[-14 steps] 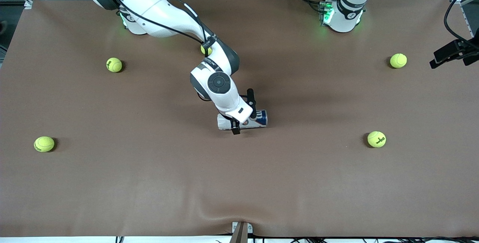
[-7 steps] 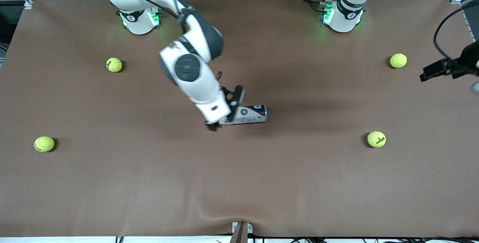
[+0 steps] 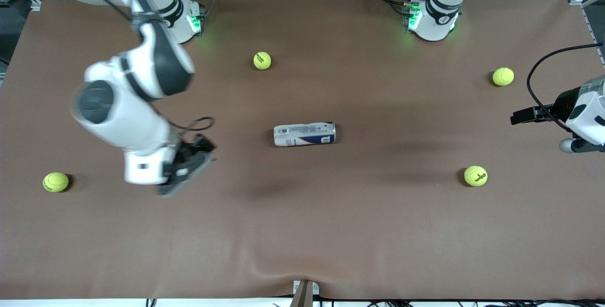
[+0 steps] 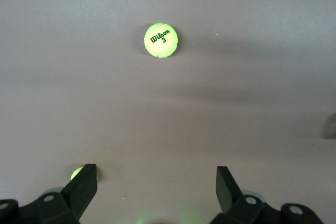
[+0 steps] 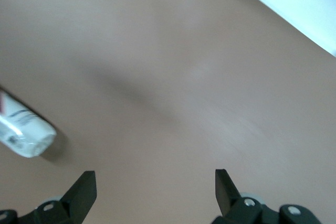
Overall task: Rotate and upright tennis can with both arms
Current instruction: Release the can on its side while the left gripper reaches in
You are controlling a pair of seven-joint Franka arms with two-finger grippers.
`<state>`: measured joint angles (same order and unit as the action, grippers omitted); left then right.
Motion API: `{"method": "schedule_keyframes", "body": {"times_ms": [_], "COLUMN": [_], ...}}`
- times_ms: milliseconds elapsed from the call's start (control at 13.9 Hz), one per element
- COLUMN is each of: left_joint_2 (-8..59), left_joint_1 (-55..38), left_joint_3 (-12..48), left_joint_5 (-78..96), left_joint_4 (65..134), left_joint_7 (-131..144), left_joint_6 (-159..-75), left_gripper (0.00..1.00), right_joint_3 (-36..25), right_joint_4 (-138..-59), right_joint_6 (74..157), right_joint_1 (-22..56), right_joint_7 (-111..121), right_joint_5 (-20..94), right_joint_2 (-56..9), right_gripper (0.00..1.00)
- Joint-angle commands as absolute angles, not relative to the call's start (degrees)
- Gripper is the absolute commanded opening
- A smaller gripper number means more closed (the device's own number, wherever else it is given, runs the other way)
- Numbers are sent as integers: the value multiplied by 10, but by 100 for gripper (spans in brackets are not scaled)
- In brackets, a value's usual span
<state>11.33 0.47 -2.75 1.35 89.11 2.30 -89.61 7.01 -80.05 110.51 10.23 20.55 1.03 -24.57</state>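
The right gripper hangs with its fingers spread and nothing between them, over bare table toward the right arm's end. The can lies on its side on the table, well apart from that gripper and toward the table's middle; the right wrist view catches one end of it at the picture's edge. A ball rests on the table farther toward the right arm's end than this gripper.

The left gripper is over the left arm's end of the table, fingers also spread and empty. Its wrist view shows a "Wilson 3" ball on the table ahead of it, and a second ball partly hidden by one finger. The can lies well apart from this gripper too.
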Motion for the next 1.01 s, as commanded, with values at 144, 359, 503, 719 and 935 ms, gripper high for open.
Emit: {"method": "schedule_keyframes", "body": {"times_ms": [144, 359, 503, 719, 935], "left_joint_2": [126, 143, 168, 213, 237], "left_joint_1": [14, 66, 77, 69, 63], "left_joint_3": [-32, -32, -30, -28, -7], "left_joint_5": [108, 254, 332, 430, 461], "left_joint_4": [878, 896, 903, 904, 905], "left_joint_7": [18, 9, -7, -12, -12], "left_joint_6": [-887, -882, -883, -885, -911], "left_gripper": [100, 100, 100, 100, 100], "right_joint_3": [-17, -33, -36, -44, -46], "right_joint_4": [-830, -830, -830, -830, -830], "right_joint_6": [991, 922, 871, 819, 803], "right_joint_1": [92, 77, 59, 55, 37], "right_joint_7": [152, 90, 44, 19, 12], "right_joint_5": [14, 9, 8, -16, -17], "right_joint_2": [-131, -81, -55, -22, -11], "right_gripper": [100, 100, 100, 100, 100]}}
